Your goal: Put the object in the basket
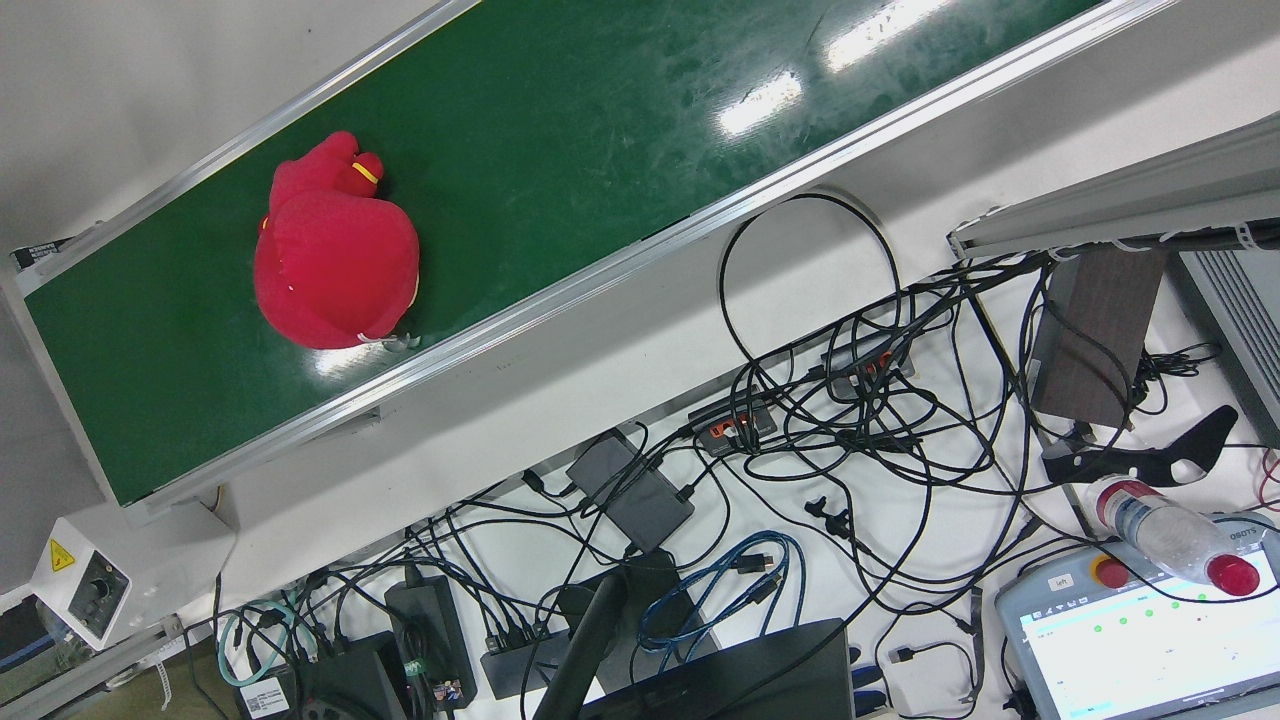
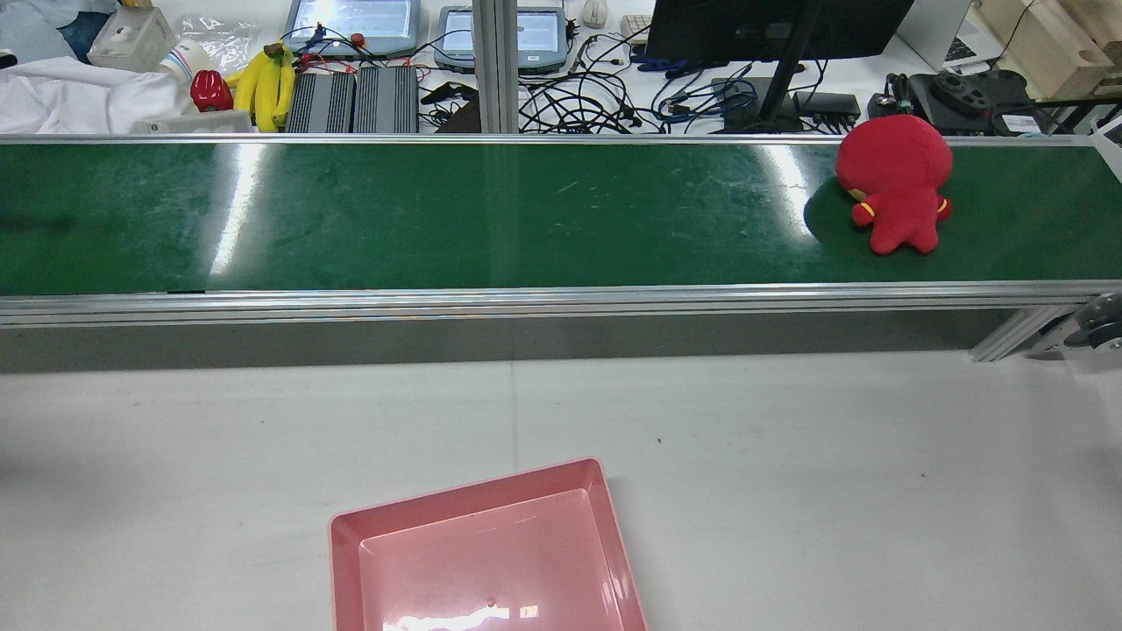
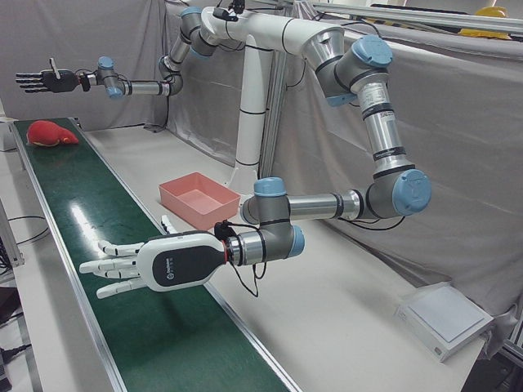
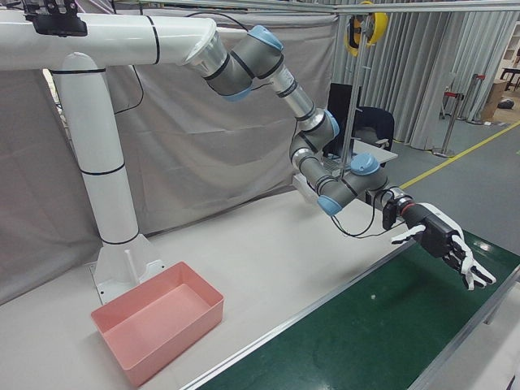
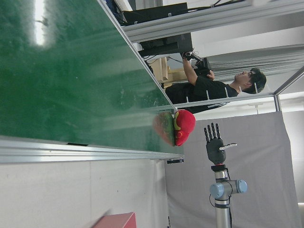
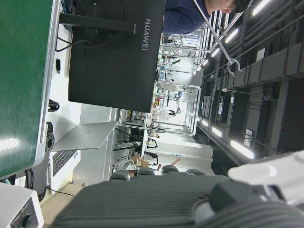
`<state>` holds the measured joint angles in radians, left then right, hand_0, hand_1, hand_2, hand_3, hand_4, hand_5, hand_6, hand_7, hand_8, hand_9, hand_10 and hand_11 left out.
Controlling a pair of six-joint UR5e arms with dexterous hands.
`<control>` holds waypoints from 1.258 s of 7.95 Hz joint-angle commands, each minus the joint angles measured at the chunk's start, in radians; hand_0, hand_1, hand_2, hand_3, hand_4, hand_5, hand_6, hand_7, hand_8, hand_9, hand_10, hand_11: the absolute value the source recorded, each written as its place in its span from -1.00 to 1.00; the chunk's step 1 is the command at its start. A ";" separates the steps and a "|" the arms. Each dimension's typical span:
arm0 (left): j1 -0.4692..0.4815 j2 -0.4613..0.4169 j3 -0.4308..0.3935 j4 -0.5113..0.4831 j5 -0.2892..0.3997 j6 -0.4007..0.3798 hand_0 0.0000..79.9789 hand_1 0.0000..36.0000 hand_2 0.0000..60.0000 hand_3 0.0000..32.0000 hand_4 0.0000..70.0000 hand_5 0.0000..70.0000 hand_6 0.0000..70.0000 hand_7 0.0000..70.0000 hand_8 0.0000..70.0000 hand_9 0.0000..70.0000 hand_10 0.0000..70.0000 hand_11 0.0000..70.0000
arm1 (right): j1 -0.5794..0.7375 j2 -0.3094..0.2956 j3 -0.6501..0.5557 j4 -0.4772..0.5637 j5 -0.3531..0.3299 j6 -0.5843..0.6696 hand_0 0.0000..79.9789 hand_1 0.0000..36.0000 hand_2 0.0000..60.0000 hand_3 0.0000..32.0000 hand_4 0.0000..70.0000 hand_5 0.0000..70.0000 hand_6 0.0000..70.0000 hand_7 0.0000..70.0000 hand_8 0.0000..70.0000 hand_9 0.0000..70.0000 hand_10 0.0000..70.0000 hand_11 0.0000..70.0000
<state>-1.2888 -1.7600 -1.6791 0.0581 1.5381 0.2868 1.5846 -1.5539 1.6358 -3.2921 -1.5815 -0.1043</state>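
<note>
Reaching out nearest the left-front camera, the left hand is hovering low over the green conveyor belt, palm turned down and its fingers spreading apart without touching anything. Just behind it, the grey arm is crossing the white counter that is running alongside the belt. Farther back, the pink basket is sitting on that counter near the foot of the white column, well apart from both hands. Beyond it, at the far end of the belt, the red plush toy is lying on the green surface; from the rear view it is resting on the right part of the belt, close to the far rail, with its round head toward the cluttered desk behind. Above and past the toy, the right hand is hanging in the air, clear of the toy, with its fingers fanning out straight and gripping nothing. Farthest away, in the left hand view, a person in a dark shirt is standing behind the belt's rail.
</note>
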 commanded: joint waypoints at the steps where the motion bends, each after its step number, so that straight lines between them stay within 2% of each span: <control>1: -0.020 0.002 -0.057 0.011 0.000 -0.004 0.56 0.16 -1.00 -1.00 -0.61 -0.17 -0.84 -0.89 -0.66 -0.48 -1.00 -1.00 | 0.000 0.000 -0.001 -0.001 0.000 0.000 -1.00 -1.00 -1.00 -1.00 -1.00 -1.00 -1.00 -1.00 -1.00 -1.00 -1.00 -1.00; 10: -0.030 0.001 -0.085 0.046 0.002 -0.005 0.55 0.17 -1.00 -1.00 -0.58 -0.16 -0.84 -0.88 -0.66 -0.48 -1.00 -1.00 | 0.000 0.000 0.001 -0.001 0.000 0.000 -1.00 -1.00 -1.00 -1.00 -1.00 -1.00 -1.00 -1.00 -1.00 -1.00 -1.00 -1.00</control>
<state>-1.3177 -1.7572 -1.7595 0.0937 1.5401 0.2831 1.5846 -1.5539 1.6367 -3.2929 -1.5815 -0.1043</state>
